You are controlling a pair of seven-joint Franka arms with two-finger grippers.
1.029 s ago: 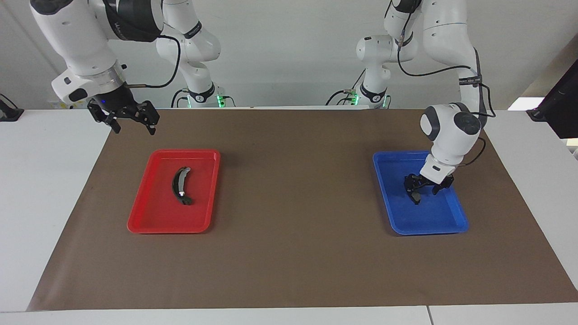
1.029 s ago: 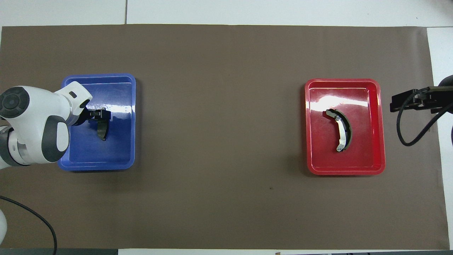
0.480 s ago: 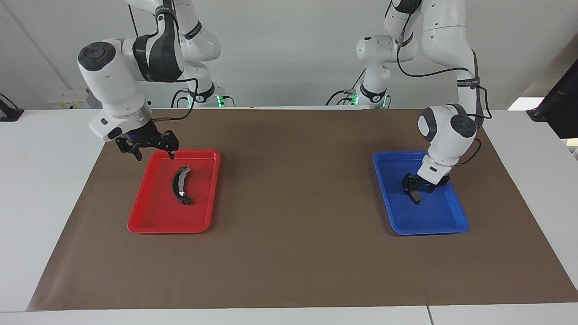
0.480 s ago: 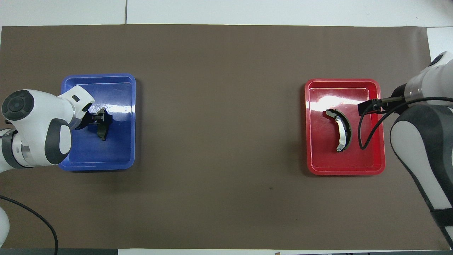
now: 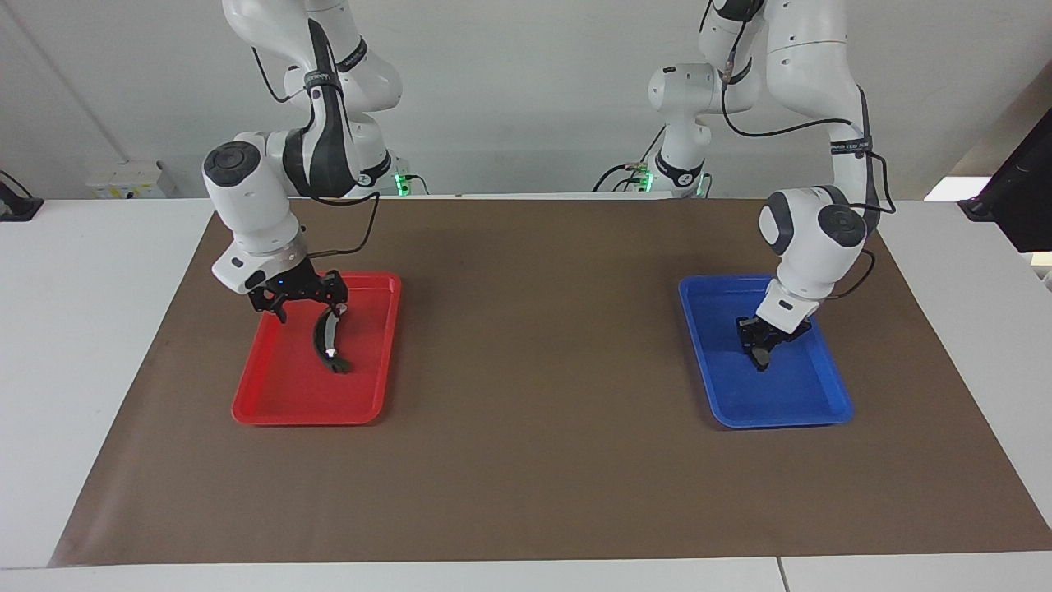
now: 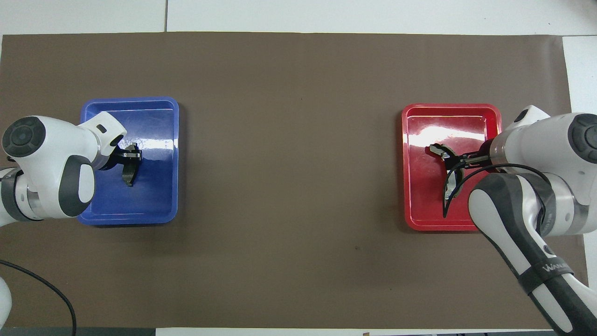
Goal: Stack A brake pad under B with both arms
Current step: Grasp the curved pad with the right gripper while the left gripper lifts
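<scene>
Two hard, stiff parts, likely heavy: pinch each across its thin middle. Left gripper (image 5: 767, 343) pinches the short flat dark grey pad (image 5: 761, 357) in the blue plastic tray (image 5: 789, 407). Right gripper (image 5: 308, 309), spread wide, hangs over the long curved dark piece with a light strip (image 5: 325, 339) in the red plastic tray (image 5: 279, 395). From overhead, both parts run about twelve to six o'clock.

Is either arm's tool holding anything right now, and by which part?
The left tool is closed on the A brake pad at its upper end, in the blue tray. The right tool hovers above B, open.
</scene>
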